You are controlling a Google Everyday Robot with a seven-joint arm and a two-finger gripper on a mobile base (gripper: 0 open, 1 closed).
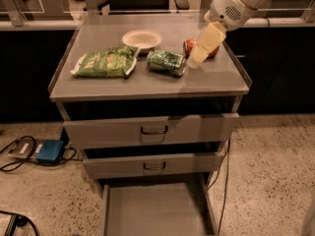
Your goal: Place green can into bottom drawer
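The green can (166, 62) lies on its side near the middle of the grey cabinet top (147, 85). My gripper (197, 60) hangs from the upper right, its pale fingers pointing down-left, just to the right of the can and in front of the red can (189, 46). The gripper holds nothing that I can see. The bottom drawer (152, 208) is pulled out at the foot of the cabinet, its grey floor bare.
A green snack bag (104, 63) lies on the left of the top and a white paper bowl (141, 38) sits behind the green can. Two upper drawers (153, 130) stand slightly open. A blue box and cables (47, 151) lie on the floor at the left.
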